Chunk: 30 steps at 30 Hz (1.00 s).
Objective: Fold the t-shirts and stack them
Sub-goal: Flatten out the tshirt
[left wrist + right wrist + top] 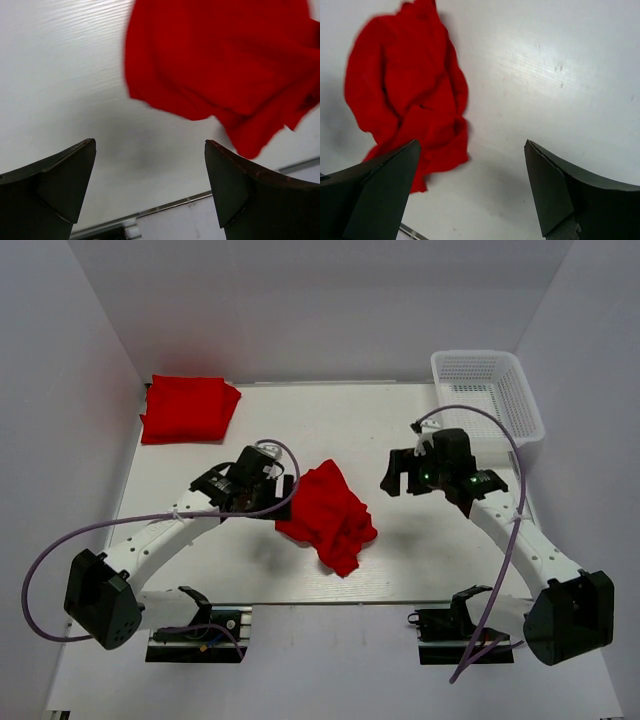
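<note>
A crumpled red t-shirt (328, 516) lies in a heap at the middle of the white table. It also shows in the left wrist view (225, 65) and in the right wrist view (407, 100). A folded red t-shirt (188, 408) lies flat at the far left corner. My left gripper (283, 497) is open and empty, just left of the heap. My right gripper (398, 476) is open and empty, apart from the heap on its left. In both wrist views the jaws stand wide with bare table between them.
A white plastic mesh basket (490, 395) stands at the far right corner, behind the right arm. White walls close in the table on three sides. The table's near edge (330, 603) runs along the arm bases.
</note>
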Tool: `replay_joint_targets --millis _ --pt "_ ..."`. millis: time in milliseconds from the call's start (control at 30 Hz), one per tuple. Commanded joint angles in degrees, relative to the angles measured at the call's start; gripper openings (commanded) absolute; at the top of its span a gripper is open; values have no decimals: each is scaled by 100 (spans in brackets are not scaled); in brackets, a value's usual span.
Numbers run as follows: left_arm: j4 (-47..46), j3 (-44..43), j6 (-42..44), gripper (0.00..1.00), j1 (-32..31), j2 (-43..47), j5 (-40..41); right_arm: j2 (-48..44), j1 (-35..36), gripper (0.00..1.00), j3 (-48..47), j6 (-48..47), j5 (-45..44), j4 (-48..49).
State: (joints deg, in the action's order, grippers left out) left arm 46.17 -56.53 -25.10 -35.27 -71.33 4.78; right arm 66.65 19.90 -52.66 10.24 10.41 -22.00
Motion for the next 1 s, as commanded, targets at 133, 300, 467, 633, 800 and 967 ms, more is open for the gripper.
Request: replay_joint_targets --millis 133,300,467,633,800,967 --pt "-1181 -507 612 100 -937 -941 -952 -555 5 90 1002 408 -58 -314" --pt "-1357 -710 639 100 -1552 -1190 -971 -610 5 90 1241 637 118 -85" --pt "-1305 -911 577 100 -1843 -1646 -620 -575 22 90 1294 813 584 204" --pt "-1233 -957 515 94 -2037 -2025 -381 -399 31 90 1285 918 1076 538" --pt "-1383 -772 462 88 -2090 -2034 -170 -48 119 90 1259 1147 1542 872" --pt "-1514 -667 348 49 -2090 -2157 -108 339 312 90 1145 1287 1753 1154"
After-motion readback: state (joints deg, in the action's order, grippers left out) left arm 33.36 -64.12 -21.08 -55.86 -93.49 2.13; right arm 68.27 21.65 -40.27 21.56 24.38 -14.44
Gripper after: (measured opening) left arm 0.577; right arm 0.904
